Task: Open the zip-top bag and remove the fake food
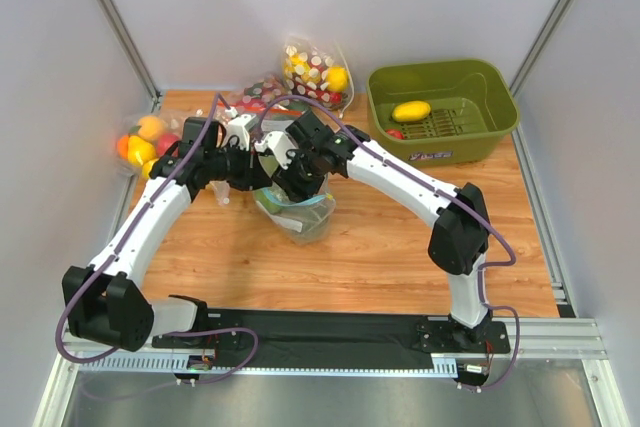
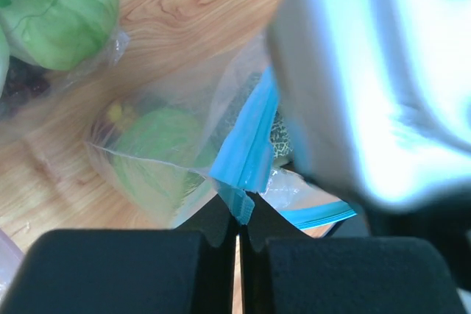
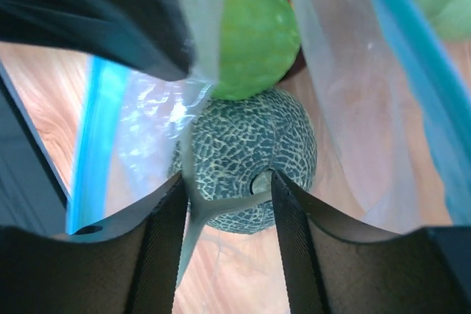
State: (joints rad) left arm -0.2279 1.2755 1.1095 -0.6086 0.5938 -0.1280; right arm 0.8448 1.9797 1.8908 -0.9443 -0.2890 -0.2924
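At the table's left edge lies a clear bag of orange and yellow toy fruit (image 1: 140,143). The left gripper (image 2: 237,234) has its black fingers pressed together on the teal-blue zipper strip of the clear soft plastic zip-top bag (image 1: 297,212), which sits mid-table on the wooden surface (image 1: 380,247), crumpled and gaping at its mouth. Through the film show round green toy fruits (image 2: 158,148). The right gripper (image 3: 227,215), fingers apart, reaches into the bag's mouth, straddling a grey-green netted toy melon (image 3: 246,159) below a ribbed green ball (image 3: 254,31). At far right stands an olive-green plastic bin (image 1: 445,72) holding a yellow lemon-shaped toy (image 1: 411,110).
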